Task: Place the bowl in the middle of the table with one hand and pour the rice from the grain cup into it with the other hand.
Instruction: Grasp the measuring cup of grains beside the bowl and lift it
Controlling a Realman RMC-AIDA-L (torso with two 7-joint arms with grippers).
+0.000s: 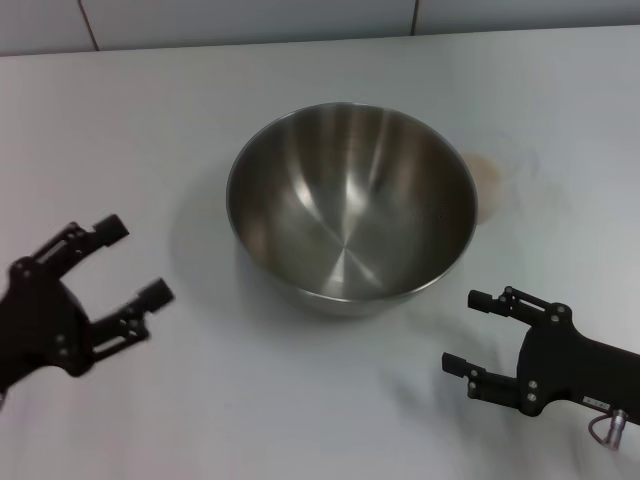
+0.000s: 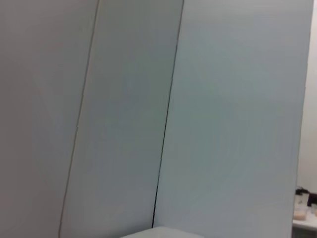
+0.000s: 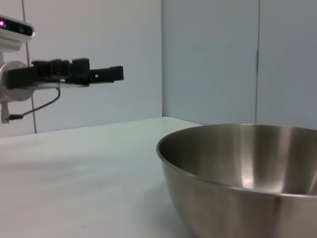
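Centrally on the plain white flat counter (image 1: pixel 150 420) sits the large round stainless-steel mixing bowl (image 1: pixel 350 205), upright, its shiny brushed interior holding nothing. Just beyond its far right rim stands the small clear plastic grain cup (image 1: pixel 497 176), almost touching the bowl, with a pale beige-white mass of rice (image 1: pixel 488 175) visible inside it. The left tool (image 1: pixel 132 262) hovers at the near left of the counter, well apart from the bowl, its two black fingers spread wide and gripping nothing. The right tool (image 1: pixel 468 331) hangs at the near right, close to the bowl's front edge but not touching it, its fingers likewise apart and empty. From the right wrist view, the bowl (image 3: pixel 242 173) fills the foreground in profile, while the left tool (image 3: pixel 116 73) shows farther off above the counter (image 3: pixel 74 183), level and pointing toward the bowl. The left wrist view shows mostly pale wall panels (image 2: pixel 124 114).
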